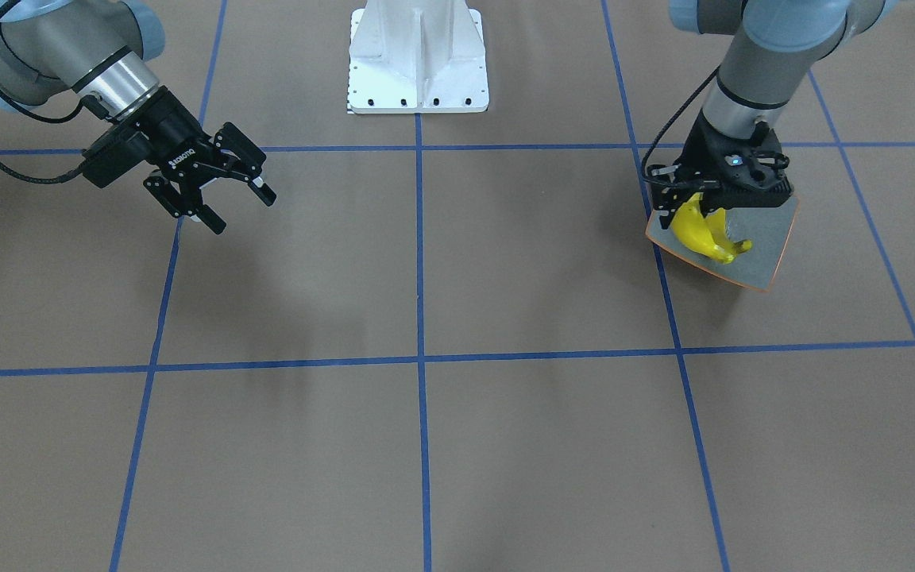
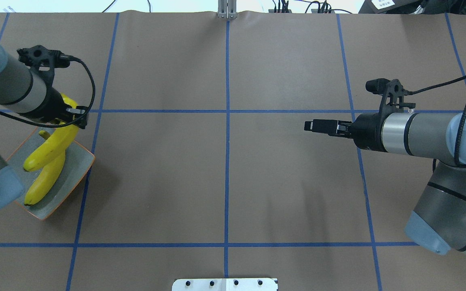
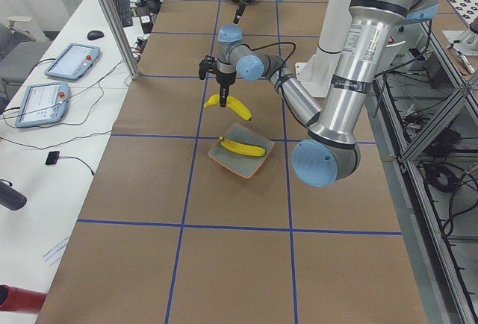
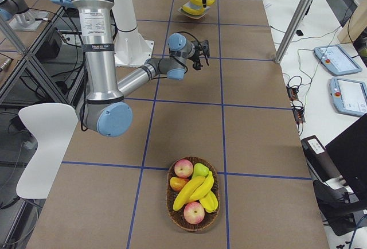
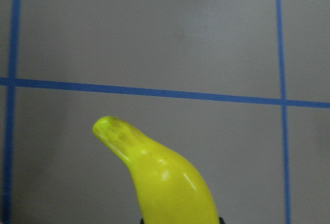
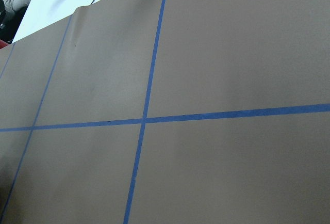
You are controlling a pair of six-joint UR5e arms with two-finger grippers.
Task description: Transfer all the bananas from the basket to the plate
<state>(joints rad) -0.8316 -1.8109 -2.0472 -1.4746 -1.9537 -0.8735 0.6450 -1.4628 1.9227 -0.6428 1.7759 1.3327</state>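
Overhead: at far left, left gripper (image 2: 72,118) clamped on a held banana (image 2: 51,147), its curved body slanting over the plate (image 2: 75,169). Beneath it, a second banana (image 2: 45,184) lying flat in the dish, alongside. At right, right gripper (image 2: 310,126) level above the brown paper (image 2: 156,182), seen edge-on; width of opening not readable here. Blue tape lines (image 2: 227,161) crossing the paper.

Front-facing: at right, left gripper pointing straight down, fingers largely hidden behind the wrist camera mount (image 1: 735,171), yellow fruit just under it, over the orange-rimmed plate. At left, right gripper tilted down in the air, jaws spread wide, nothing between them.

From the table's left end: held banana lifted clear above the plate, not touching the second banana lying across the dish. Right gripper far off and small; state not to be judged here.

From the table's right end: close to the camera, a wicker basket (image 4: 175,217), well apart from the plate, with the remaining bananas (image 4: 192,193) in its middle, red apples (image 4: 183,168) at either end, a green fruit (image 4: 199,170) and an orange fruit (image 4: 178,183). Plate far away at the other end.

Left wrist: banana tip rising from the bottom edge, paper and tape lines behind.

Right wrist: brown paper crossed by tape lines.
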